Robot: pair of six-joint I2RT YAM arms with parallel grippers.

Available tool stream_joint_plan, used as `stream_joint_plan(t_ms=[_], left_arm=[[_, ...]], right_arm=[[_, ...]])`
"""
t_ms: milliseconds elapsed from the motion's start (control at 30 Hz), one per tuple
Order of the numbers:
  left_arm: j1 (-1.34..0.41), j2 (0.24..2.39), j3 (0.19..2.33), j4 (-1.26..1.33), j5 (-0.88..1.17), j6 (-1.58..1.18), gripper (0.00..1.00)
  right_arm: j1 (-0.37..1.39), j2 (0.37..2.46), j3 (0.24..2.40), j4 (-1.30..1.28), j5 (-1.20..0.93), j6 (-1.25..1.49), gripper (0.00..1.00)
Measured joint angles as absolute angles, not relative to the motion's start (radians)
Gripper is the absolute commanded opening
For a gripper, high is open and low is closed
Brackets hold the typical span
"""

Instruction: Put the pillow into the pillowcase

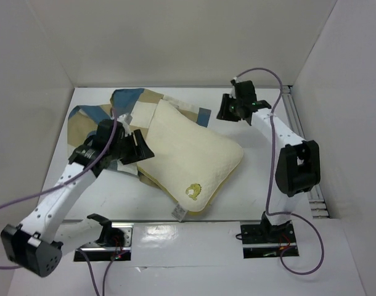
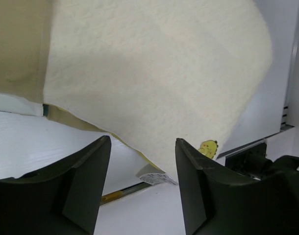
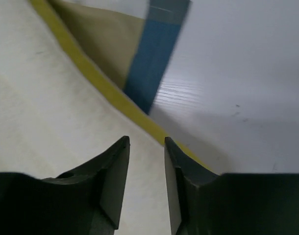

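— How far along?
— Barely begun. The pillow (image 1: 188, 154) lies on the tabletop (image 1: 249, 197), overlapping the pillowcase (image 1: 92, 120) but seemingly outside it. Left gripper (image 2: 143, 147), at the pillow's edge, gapes empty; right gripper (image 3: 146, 143) is narrowly parted, holding nothing.

Pillow (image 1: 194, 157) + pillowcase (image 1: 83, 120) on white tbl (image 1: 256, 185)

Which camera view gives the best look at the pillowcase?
The top external view: the pillowcase spreads at far left, partly under the pillow, its checks visible. The left wrist view shows mainly a tan patch of it; the right wrist view only a blue and tan strip of it.
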State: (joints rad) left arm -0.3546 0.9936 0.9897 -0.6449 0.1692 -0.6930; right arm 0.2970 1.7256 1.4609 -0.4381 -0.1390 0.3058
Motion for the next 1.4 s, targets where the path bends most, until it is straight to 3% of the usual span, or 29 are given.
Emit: stream_joint_plan(t_ms=[133,333,367,433,533,633,900,1067,1167,1300,1400], left_arm=[[-0.355,1.188,1.077,-0.651,0.148,-0.709,0.73],[-0.356,1.512,1.282,-0.659,0.135,-0.686,0.79],[-0.357,1.565,1.322,-0.665,0.131,-0.682,0.79],[-0.363,1.682,1.418,-0.685,0.117,-0.662,0.81],[-0.381,1.806,1.548,-0.744,0.073,-0.646,0.89],[-0.402,1.869,1.633,-0.795,0.009,-0.632,0.94],[-0.445,1.948,1.776,-0.864,-0.130,-0.670,1.00],[-0.467,2.061,1.857,-0.878,-0.183,-0.691,1.00],[-0.476,2.146,1.916,-0.903,-0.224,-0.719,0.81],[-0.473,2.189,1.930,-0.942,-0.263,-0.739,0.01],[-0.459,2.189,1.946,-0.957,-0.253,-0.741,0.00]], right_arm=[[0.218,1.785,1.312,-0.407,-0.142,0.358,0.33],[0.370,1.685,1.019,-0.308,-0.131,0.480,0.26],[0.419,1.628,0.977,-0.303,-0.130,0.503,0.28],[0.519,1.509,0.920,-0.305,-0.135,0.542,0.43],[0.602,1.402,0.929,-0.308,-0.143,0.549,0.83],[0.545,1.405,1.000,-0.319,-0.130,0.497,0.97],[0.432,1.876,1.503,-0.330,-0.122,0.264,0.99],[0.418,2.101,1.633,-0.311,-0.189,0.163,0.99],[0.405,2.199,1.701,-0.292,-0.231,0.127,0.99],[0.397,2.293,1.771,-0.241,-0.283,0.078,0.99],[0.397,2.360,1.840,-0.216,-0.315,0.050,0.99]])
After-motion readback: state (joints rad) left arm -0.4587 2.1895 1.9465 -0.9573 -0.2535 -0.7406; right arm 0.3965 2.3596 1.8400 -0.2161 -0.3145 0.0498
